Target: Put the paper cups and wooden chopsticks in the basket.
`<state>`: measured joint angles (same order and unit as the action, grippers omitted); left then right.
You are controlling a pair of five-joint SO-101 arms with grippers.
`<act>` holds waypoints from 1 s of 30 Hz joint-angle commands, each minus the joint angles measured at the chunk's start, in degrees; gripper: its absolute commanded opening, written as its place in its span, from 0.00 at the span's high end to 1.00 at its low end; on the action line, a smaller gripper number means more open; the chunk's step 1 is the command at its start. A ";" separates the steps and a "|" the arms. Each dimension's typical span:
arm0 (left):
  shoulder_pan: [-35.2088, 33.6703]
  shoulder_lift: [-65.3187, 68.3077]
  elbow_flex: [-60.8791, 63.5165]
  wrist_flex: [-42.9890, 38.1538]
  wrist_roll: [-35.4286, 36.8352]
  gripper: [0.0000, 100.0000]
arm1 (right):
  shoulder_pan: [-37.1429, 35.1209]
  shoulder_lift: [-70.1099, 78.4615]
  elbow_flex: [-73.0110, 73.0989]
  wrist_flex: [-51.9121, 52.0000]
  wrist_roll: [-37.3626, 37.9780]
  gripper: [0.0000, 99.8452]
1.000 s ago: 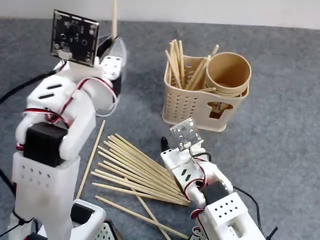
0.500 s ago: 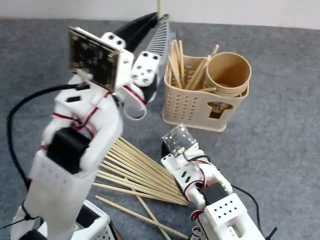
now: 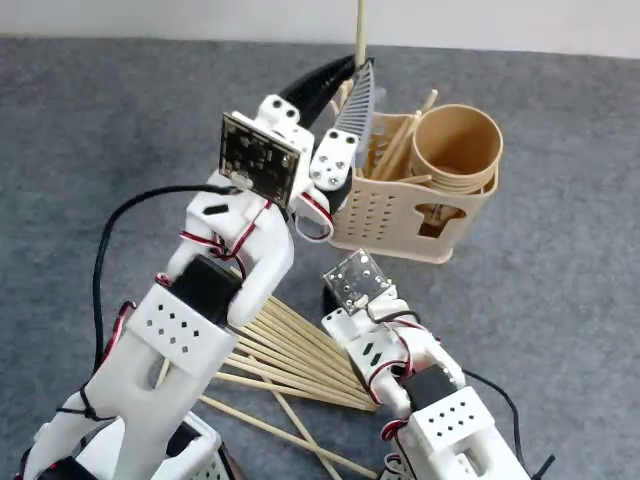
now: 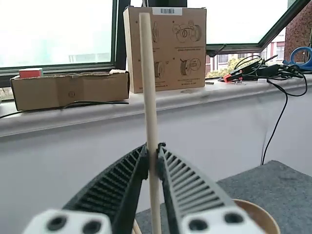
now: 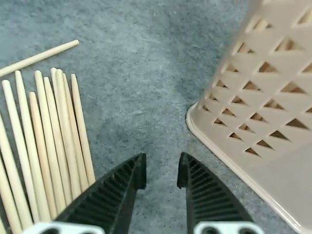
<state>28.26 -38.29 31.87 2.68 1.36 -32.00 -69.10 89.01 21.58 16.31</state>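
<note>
My left gripper point(image 3: 360, 72) is shut on one wooden chopstick point(image 3: 360, 28) held upright over the left end of the beige basket point(image 3: 385, 215). In the left wrist view the chopstick point(image 4: 148, 92) stands clamped between the jaws of that gripper point(image 4: 154, 152), with a cup rim point(image 4: 254, 210) below. Stacked paper cups point(image 3: 457, 145) and several chopsticks point(image 3: 352, 125) stand in the basket. A pile of chopsticks point(image 3: 290, 350) lies on the grey mat. My right gripper point(image 5: 161, 170) hovers slightly open, holding nothing, over the mat between the pile point(image 5: 53, 141) and the basket wall point(image 5: 253, 112).
The right arm's wrist camera board point(image 3: 360, 277) sits just in front of the basket. A white arm base point(image 3: 190, 455) stands at the near left. Bare grey mat point(image 3: 560, 300) extends right of the basket.
My left arm has swung right, carrying the upright chopstick from the far left of the mat to above the basket's left end. The right arm has stayed nearly still.
</note>
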 commanded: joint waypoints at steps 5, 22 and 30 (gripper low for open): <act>-0.13 -1.10 6.11 -4.92 -0.09 0.99 | -0.57 -1.36 -0.13 -1.27 0.70 0.88; -6.55 -1.71 -2.24 16.79 -0.09 0.91 | -0.66 -1.36 -0.13 -1.27 0.70 0.88; -15.69 -1.80 -10.07 38.33 -0.09 0.91 | -0.66 -1.36 -0.13 -1.27 0.70 0.88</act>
<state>17.27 -38.20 27.65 31.34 1.36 -32.26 -69.10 89.01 21.58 16.31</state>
